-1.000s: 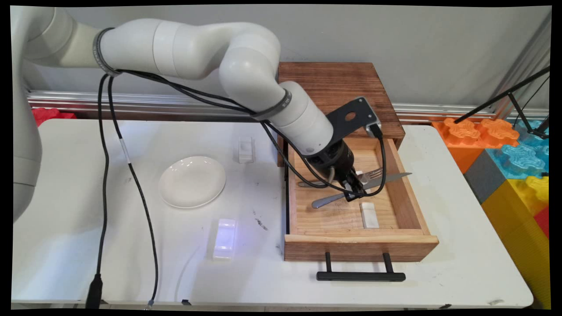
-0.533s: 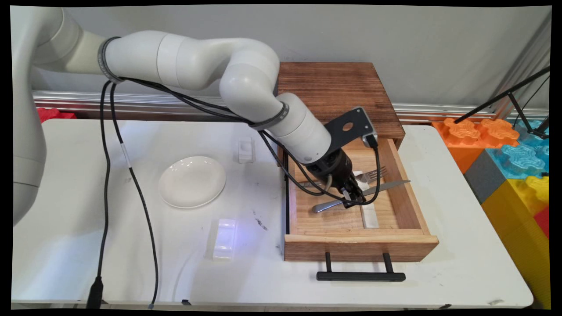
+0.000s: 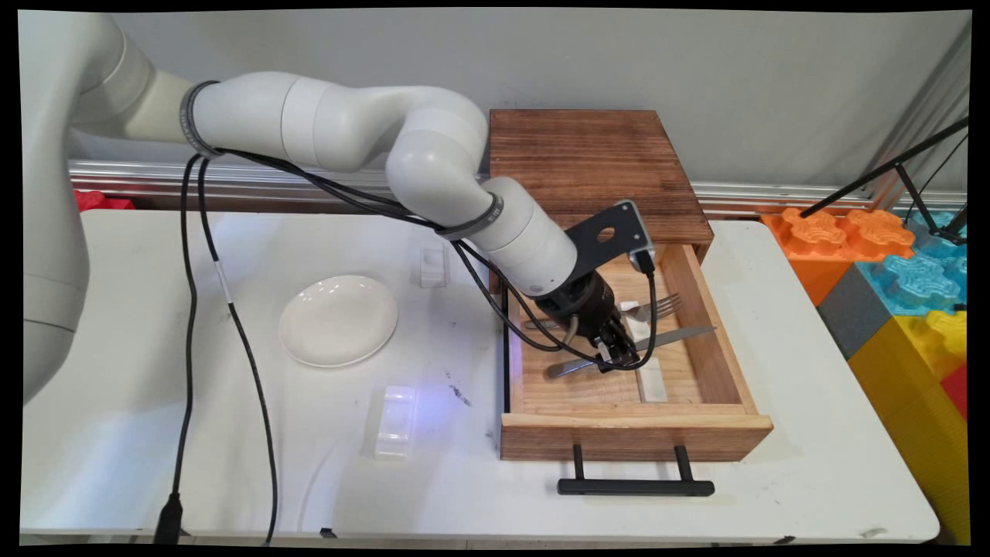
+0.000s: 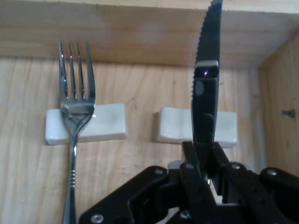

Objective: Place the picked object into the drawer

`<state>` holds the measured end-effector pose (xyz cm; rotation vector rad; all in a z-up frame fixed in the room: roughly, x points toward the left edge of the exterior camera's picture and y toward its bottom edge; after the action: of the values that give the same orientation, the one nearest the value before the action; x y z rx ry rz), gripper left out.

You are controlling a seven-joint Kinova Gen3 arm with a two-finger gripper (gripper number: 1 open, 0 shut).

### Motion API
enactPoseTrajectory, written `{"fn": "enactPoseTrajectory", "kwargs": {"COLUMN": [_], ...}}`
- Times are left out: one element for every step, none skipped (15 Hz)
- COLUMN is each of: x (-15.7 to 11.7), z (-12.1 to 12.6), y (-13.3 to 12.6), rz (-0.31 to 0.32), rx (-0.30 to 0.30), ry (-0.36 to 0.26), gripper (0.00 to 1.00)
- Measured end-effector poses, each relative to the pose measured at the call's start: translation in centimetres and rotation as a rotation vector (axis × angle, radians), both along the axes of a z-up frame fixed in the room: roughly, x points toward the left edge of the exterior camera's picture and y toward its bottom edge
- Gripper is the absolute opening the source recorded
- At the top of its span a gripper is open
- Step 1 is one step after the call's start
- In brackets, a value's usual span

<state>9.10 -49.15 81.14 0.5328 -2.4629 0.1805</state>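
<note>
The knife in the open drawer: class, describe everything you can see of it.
The knife is a metal table knife with a serrated, pointed blade and a plain handle. It lies slanted across the wooden drawer, blade toward the drawer's right wall, handle toward its left. The black tool is shut on its handle. In the hand view it crosses over a white rest, parallel to the fork beside it.

Black end effector. Silver serrated steel knife. Silver steel fork. White ceramic rests. Pale wooden drawer, black handle. White round plate. White worktop.
</note>
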Motion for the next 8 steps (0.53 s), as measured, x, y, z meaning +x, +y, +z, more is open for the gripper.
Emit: {"fn": "enactPoseTrajectory", "kwargs": {"x": [0.1,0.1,0.2,0.2,0.3,0.3,0.4,0.4], "z": [-0.2,-0.3,-0.5,-0.6,-0.8,-0.9,-1.1,-1.2], "y": [0.0,-0.1,-0.1,-0.1,-0.2,-0.2,-0.3,-0.3], "rz": [-0.003,-0.005,-0.007,-0.009,-0.012,-0.013,-0.015,-0.016], "rx": [0.0,0.0,0.0,0.0,0.0,0.0,0.0,0.001], "ry": [0.0,0.001,0.001,0.001,0.002,0.002,0.003,0.004], "gripper": [0.0,0.0,0.0,0.0,0.0,0.0,0.0,0.0]}}
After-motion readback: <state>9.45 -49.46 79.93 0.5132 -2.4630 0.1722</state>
